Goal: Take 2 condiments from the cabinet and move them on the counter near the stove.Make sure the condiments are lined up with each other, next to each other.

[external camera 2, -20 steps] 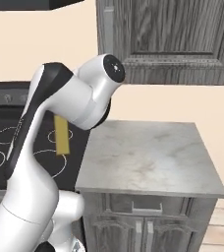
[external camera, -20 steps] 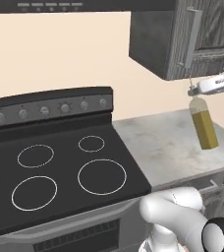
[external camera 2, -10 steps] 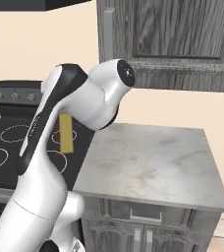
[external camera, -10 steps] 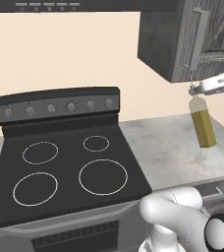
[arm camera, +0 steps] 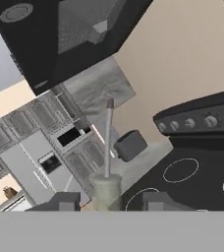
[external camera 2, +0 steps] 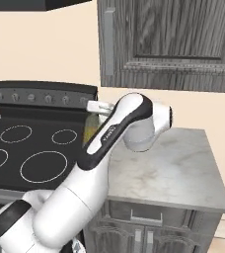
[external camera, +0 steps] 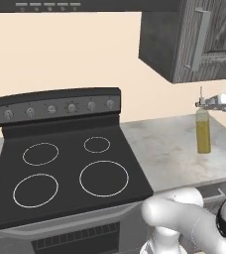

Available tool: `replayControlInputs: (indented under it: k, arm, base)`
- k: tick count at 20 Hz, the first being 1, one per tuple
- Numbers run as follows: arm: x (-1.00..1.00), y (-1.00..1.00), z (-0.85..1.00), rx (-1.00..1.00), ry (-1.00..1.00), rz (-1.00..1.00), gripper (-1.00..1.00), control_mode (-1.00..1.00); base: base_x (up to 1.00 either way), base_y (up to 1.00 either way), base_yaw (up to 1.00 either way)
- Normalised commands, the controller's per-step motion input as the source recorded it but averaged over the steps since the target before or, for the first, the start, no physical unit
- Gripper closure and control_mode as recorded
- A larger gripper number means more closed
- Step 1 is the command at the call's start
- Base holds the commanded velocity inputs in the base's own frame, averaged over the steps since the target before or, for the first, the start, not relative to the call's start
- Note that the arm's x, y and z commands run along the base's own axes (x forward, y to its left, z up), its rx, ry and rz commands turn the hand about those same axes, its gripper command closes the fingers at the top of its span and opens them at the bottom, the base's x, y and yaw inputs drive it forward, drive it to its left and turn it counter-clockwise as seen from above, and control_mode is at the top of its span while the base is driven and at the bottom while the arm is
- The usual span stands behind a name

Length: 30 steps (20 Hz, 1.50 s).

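Left base view, olive-yellow bottle [external camera: 203,131] in the air above the counter [external camera: 169,144] right of the stove [external camera: 65,168], gripper [external camera: 204,103] closed on its neck, right base view, arm hiding most of the bottle, hand view, thin nozzle [arm camera: 107,140] rising between the fingertips [arm camera: 65,202].

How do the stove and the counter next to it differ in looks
The stove top is black with white ring outlines; the counter is light grey marbled stone. The stove has a raised back panel with knobs; the counter runs flat to the wall. Both tops sit at about the same height.
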Motion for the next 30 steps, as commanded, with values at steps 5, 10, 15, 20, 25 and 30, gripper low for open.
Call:
replayControlInputs:
  k: [5,10,15,20,25,30]
  arm:
    - [0.69,-0.11,-0.47,0.29,-0.13,0.15,1.00,-1.00]
    - [0.76,0.00,-0.31,0.14,-0.20,0.04,1.00,-1.00]
    - [0.56,0.00,-0.28,-0.03,-0.30,0.00,1.00,-1.00]
    - [0.34,-0.02,-0.41,-0.15,-0.39,-0.01,1.00,-1.00]
    - [0.35,0.00,-0.51,-0.07,-0.21,0.00,1.00,-1.00]
    - [0.32,0.00,-0.42,0.00,-0.08,0.00,1.00,-1.00]
  base:
    - [0.00,0.00,0.00]
    - [0.00,0.00,0.00]
    - [0.00,0.00,0.00]
    - [0.00,0.00,0.00]
    - [0.00,0.00,0.00]
    - [0.00,0.00,0.00]
